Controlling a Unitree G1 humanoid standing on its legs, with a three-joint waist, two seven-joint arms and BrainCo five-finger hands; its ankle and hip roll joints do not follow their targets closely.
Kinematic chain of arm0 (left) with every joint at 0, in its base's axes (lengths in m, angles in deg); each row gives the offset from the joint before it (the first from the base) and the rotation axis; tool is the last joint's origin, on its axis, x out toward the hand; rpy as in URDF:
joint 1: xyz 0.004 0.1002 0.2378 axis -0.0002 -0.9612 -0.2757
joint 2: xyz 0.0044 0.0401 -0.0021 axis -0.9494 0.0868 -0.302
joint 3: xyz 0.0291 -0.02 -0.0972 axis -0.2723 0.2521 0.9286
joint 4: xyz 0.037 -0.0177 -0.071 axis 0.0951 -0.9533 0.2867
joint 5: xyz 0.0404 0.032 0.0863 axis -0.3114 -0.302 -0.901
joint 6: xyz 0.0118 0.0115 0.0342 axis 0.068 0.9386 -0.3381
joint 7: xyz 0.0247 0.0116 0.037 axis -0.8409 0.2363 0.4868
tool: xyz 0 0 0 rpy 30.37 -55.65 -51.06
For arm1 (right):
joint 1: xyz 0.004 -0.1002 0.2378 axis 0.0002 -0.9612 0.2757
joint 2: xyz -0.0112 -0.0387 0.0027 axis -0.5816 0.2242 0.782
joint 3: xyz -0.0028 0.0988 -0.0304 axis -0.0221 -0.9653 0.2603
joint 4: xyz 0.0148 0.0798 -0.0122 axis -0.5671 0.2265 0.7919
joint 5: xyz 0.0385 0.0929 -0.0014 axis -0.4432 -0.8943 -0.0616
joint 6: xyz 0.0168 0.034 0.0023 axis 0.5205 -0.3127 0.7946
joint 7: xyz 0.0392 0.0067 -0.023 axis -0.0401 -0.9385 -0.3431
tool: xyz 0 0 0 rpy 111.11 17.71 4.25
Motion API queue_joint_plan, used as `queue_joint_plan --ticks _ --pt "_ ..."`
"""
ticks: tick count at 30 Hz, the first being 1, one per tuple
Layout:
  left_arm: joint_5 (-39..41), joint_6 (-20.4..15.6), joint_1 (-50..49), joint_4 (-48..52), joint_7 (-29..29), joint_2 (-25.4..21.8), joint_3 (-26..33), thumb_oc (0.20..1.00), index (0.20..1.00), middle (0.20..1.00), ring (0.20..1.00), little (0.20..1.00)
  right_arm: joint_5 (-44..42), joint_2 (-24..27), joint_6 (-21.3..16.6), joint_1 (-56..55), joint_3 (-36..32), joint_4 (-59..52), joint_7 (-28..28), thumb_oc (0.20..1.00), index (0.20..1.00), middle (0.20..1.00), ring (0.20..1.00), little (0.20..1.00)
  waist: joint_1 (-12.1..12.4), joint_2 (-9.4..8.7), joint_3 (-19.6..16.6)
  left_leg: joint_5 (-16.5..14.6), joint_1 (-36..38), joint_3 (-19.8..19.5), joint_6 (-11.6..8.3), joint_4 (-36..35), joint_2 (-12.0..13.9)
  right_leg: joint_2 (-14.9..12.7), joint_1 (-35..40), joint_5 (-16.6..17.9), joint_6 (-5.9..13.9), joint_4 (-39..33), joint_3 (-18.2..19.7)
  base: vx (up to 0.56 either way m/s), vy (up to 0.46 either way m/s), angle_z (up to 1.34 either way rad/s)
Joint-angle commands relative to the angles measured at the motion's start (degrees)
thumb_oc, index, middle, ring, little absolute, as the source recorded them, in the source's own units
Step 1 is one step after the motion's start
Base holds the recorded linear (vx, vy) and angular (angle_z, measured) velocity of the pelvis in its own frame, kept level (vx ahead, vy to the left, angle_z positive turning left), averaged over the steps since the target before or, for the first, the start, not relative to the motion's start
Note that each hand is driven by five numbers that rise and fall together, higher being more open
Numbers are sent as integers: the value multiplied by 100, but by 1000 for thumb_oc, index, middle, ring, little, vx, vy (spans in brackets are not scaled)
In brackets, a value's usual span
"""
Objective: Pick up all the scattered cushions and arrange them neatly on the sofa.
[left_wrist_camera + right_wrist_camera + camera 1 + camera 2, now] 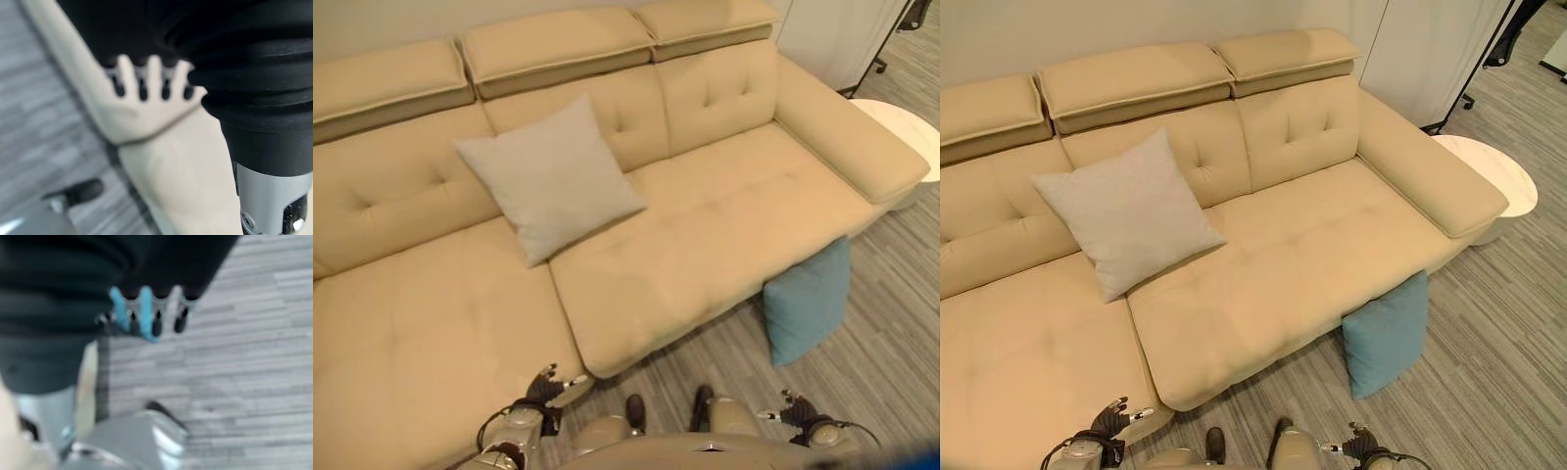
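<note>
Both hands, left [551, 388] & right [800, 411], hang low w/ fingers relaxed, empty; blue cushion [809, 302] leans on sofa [705, 235] front on floor, grey cushion [551, 178] already on seat — prob. light, soft, squashy, so grab blue one's top edge.

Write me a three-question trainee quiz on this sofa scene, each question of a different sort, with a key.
1. True or false: the grey cushion lies on the floor.
2. Where is the blue cushion? A) on the sofa seat B) on the floor against the sofa's front C) on the round white table
3. Fill in: each robot hand, left and right, hangs low near the sofa's front edge and holds ____.

Key
1. False: it leans on the sofa's backrest.
2. B
3. nothing
</note>
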Motion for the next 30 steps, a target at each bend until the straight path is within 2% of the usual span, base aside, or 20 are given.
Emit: queue_joint_plan --ticks 1,2,5,10,11,12,13,14,16,17,18,19,20,22,24,26,27,28,29,30 --pt "-206 47 -119 -128 -73 -95 63 1000 1000 1000 1000 1000 17 212 -54 52 -42 -2 -64 1000 1000 1000 1000 1000 291 -144 -368 -267 -9 -346 -754 340 129 52 650 627 -68 -1220 -396 -120 -102 -58" --pt "-207 50 -131 -131 -84 -80 79 1000 1000 1000 1000 1000 12 205 -46 71 -18 -16 -70 1000 1000 1000 1000 1000 330 -177 -397 -234 -35 -273 -801 351 151 79 776 591 -65 -1477 -416 -101 -135 -52" --pt "-227 29 -90 -155 -68 -26 64 1000 1000 1000 1000 1000 -101 180 -80 127 43 -88 -76 1000 1000 1000 1000 1000 290 -283 -400 -198 -59 -174 -902 431 232 302 878 581 -133 -2082 -88 -64 -172 -67" --pt "-334 54 23 -116 -92 120 -167 1000 1000 1000 1000 1000 -357 185 -139 41 24 -130 -95 1000 1000 1000 1000 1000 73 -342 -288 -125 -218 -111 -1144 1039 456 493 997 627 -301 -2360 92 -56 -154 -7" --pt "-380 61 44 -98 -99 166 -242 1000 1000 1000 1000 1000 -429 169 -143 32 28 -137 -95 1000 1000 1000 1000 1000 55 -339 -267 -80 -241 -211 -1169 1148 452 533 1018 659 -333 -2425 179 -93 -63 -45" --pt "-370 40 58 -74 -77 239 -319 1000 1000 1000 1000 1000 -506 152 -136 11 50 -121 -79 1000 1000 1000 1000 1000 79 -320 -244 -61 -267 -557 -1196 1175 342 570 1004 713 -342 -2491 362 -128 -53 -55" --pt "-313 26 88 -39 -48 311 -409 1000 1000 1000 1000 1000 -528 155 -130 12 56 -95 -87 1000 1000 1000 1000 1000 155 -313 -229 -143 -233 -1186 -1181 1016 50 611 942 840 -287 -2561 651 -147 -9 -123" --pt "-298 28 74 -41 -47 332 -444 1000 1000 1000 1000 1000 -550 143 -130 -10 40 -78 -77 1000 1000 1000 1000 1000 148 -287 -221 -220 -169 -1304 -1105 786 -38 631 842 943 -223 -2572 871 -133 45 -197" --pt "-385 40 161 -112 -21 338 -470 1000 1000 1000 1000 1000 -623 91 -95 47 -43 91 -105 1000 1000 1000 1000 1000 51 -247 -264 -292 -3 -1198 -952 329 -111 627 543 1239 -37 -2643 1303 -112 148 -213" --pt "-441 29 179 -127 -6 293 -460 1000 1000 1000 1000 1000 -592 55 -76 77 -23 148 -108 1000 1000 1000 1000 1000 65 -223 -262 -269 93 -995 -901 169 -55 622 422 1330 62 -2629 1426 -108 174 -189" --pt "-517 13 220 -101 6 230 -487 1000 1000 1000 1000 1000 -503 53 -62 158 14 190 -138 1000 1000 1000 1000 1000 125 -191 -215 -241 133 -810 -848 85 -7 572 260 1361 134 -2494 1325 -153 105 -270" --pt "-520 9 273 -76 43 120 -492 1000 1000 1000 1000 1000 -492 6 -51 184 9 159 -157 1000 1000 1000 1000 1000 188 -176 -110 -165 151 -596 -848 10 95 474 55 1342 128 -2177 758 -266 22 -267" --pt "-576 15 196 -82 45 72 -392 1000 1000 1000 1000 1000 -374 26 -54 100 5 166 -185 1000 1000 1000 1000 1000 399 -77 -74 -99 141 -301 -878 -70 277 10 191 1107 -2 -1977 -725 -247 -28 -210" --pt "-550 16 170 -83 44 26 -305 1000 1000 1000 1000 1000 -319 64 -60 65 -48 149 -183 1000 1000 1000 1000 1000 344 -79 -107 26 196 -167 -875 -253 322 77 290 923 -79 -1758 -713 -160 -140 -153" --pt "-586 37 185 -113 12 114 -315 1000 1000 1000 1000 1000 -358 49 -56 73 -75 143 -151 1000 1000 1000 1000 1000 415 -132 -245 44 176 39 -935 -215 378 108 631 799 -80 -2077 -855 -29 -343 -53" --pt "-427 26 276 -111 35 251 -346 1000 1000 1000 1000 1000 -529 18 -105 83 -46 138 -172 1000 1000 1000 1000 1000 259 -126 -210 -41 54 27 -1118 283 509 249 733 795 -177 -2332 -745 32 -408 -8" --pt "-376 20 312 -103 28 323 -414 1000 1000 1000 1000 1000 -614 30 -131 83 -12 72 -171 1000 1000 1000 1000 1000 179 -159 -127 -127 -72 103 -1235 776 646 313 855 775 -248 -2467 -731 62 -386 62" --pt "-334 32 322 -143 40 374 -412 1000 1000 1000 1000 1000 -670 40 -137 86 -1 72 -179 1000 1000 1000 1000 1000 188 -209 -56 -40 -213 -9 -1297 1307 725 394 999 763 -336 -2601 -642 127 -392 -6" --pt "-319 19 338 -141 68 414 -481 1000 1000 1000 1000 1000 -724 48 -139 95 27 32 -196 1000 1000 1000 1000 1000 284 -235 2 30 -466 -408 -1297 1565 504 431 1074 751 -373 -2665 -477 146 -292 -77" --pt "-311 12 326 -137 72 426 -500 1000 1000 1000 1000 1000 -724 60 -151 113 54 4 -185 1000 1000 1000 1000 1000 343 -268 14 -15 -630 -554 -1254 1511 329 449 1092 762 -372 -2698 -408 140 -186 -78"
